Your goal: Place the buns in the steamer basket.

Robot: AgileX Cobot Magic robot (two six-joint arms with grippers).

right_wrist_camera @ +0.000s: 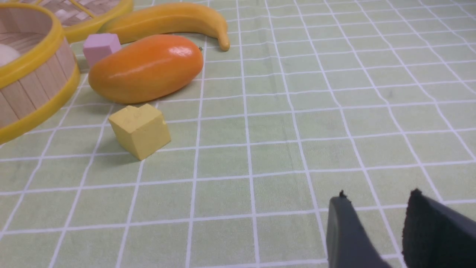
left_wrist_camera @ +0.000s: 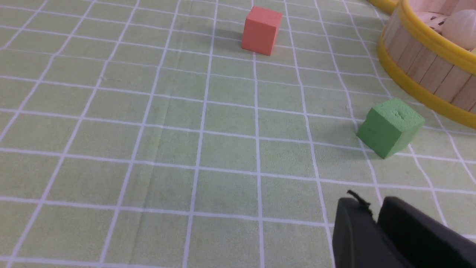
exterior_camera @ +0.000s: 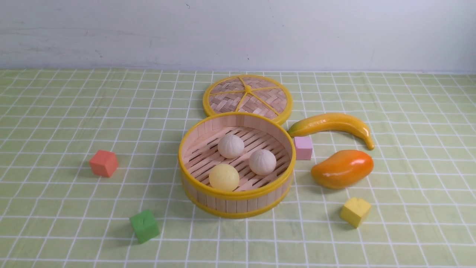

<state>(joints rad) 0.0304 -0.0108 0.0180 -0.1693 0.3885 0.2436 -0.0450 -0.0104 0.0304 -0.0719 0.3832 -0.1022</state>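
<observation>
3 buns (exterior_camera: 243,162) inside steamer basket (exterior_camera: 237,196). Left tool (left_wrist_camera: 375,219) closed, empty. Right tool (right_wrist_camera: 375,212) slightly open, empty, above desk (right_wrist_camera: 260,130).

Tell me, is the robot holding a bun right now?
No. Both the left gripper and right gripper are empty; all three buns sit in the steamer basket.
</observation>
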